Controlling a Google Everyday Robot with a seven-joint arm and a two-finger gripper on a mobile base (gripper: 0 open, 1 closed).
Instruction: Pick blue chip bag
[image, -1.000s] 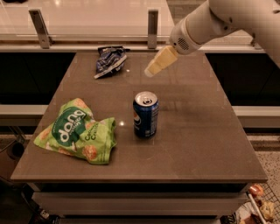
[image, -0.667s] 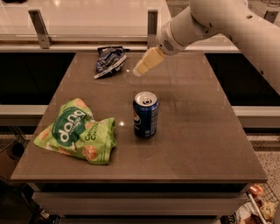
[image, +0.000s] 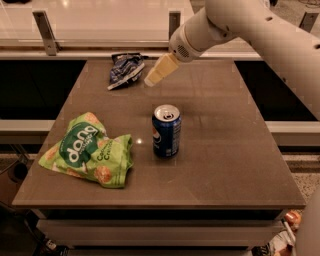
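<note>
The blue chip bag is small, crumpled and dark blue with white markings and a pale edge strip. It lies near the far left edge of the brown table. My gripper hangs on the white arm that reaches in from the upper right. Its pale fingers point down and to the left, just right of the bag and a little above the table. It holds nothing.
A blue Pepsi can stands upright at the table's middle. A larger light-green "dang" bag lies at the front left. A railing with metal posts runs behind the table.
My gripper and arm have moved left toward the blue chip bag. The bag, the can and the green bag have not moved.
</note>
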